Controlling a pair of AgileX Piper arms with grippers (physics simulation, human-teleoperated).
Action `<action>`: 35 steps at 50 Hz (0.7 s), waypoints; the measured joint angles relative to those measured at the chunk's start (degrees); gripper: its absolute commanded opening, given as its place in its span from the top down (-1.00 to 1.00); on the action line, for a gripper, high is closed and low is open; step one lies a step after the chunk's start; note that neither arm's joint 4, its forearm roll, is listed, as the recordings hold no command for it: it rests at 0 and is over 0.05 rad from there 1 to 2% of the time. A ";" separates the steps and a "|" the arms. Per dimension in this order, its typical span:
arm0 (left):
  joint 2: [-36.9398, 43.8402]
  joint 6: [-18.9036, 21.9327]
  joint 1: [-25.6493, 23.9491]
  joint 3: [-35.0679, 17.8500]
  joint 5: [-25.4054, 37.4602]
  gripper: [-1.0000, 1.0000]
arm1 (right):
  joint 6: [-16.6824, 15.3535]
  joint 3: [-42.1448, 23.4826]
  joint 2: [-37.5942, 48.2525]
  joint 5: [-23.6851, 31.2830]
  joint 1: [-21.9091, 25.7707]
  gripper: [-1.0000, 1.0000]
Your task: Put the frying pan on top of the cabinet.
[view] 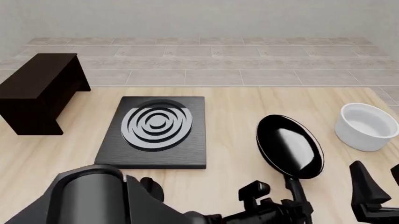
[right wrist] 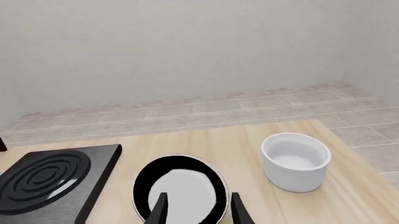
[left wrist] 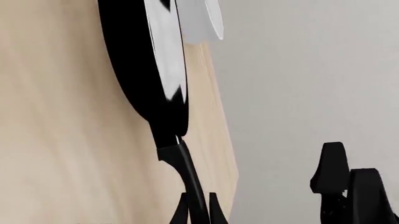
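Observation:
The frying pan [view: 290, 145] is held at a tilt right of centre, glossy black with a grey-white sheen, its long handle [view: 293, 189] pointing toward me. My left gripper [view: 298, 206] reaches across from the left. In the left wrist view the left gripper [left wrist: 198, 212] is shut on the end of the handle [left wrist: 187, 170] of the frying pan [left wrist: 163, 60]. My right gripper [view: 379, 181] hangs open at the near right, apart from the pan; in its own view the right gripper [right wrist: 198, 210] holds nothing. The dark cabinet [view: 37, 88] stands at the far left.
A flat black stove plate [view: 156, 130] with grey-white rings lies between cabinet and pan. A white bowl [view: 367, 126] stands right of the pan, near the table's right edge. The bulky left arm [view: 106, 198] fills the near left foreground.

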 measured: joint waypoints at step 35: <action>-29.08 12.59 11.44 9.24 13.56 1.00 | -0.36 0.45 -1.50 0.71 0.25 -1.00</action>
